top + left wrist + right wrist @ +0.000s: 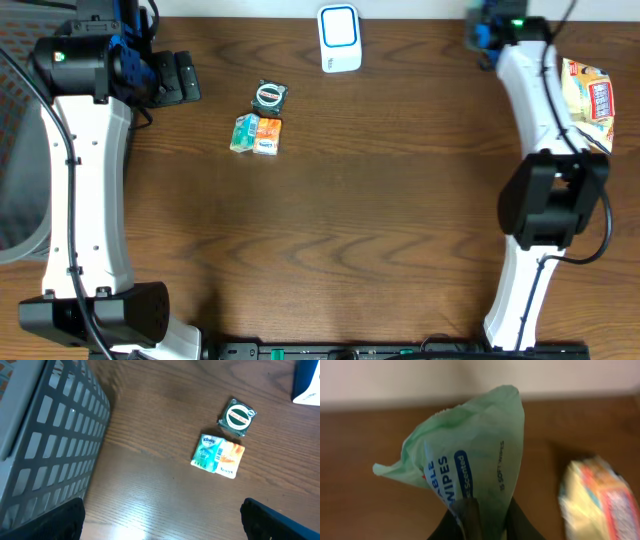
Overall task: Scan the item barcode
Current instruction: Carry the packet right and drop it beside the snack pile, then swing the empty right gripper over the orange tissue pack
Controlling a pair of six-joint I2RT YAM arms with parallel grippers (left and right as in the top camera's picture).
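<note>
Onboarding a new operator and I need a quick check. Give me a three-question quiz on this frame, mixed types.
1. True or false: the left jaws are shut.
2. The right jaws hold: A) a bottle B) a green wipes pack C) a mug.
3. Fill in: the two small boxes lie beside the ____.
Key: 1 false; 2 B; 3 square tin.

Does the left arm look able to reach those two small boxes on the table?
Probably yes. The left gripper is open and empty, with only bare table between it and the two small boxes; the tin lies close by.
</note>
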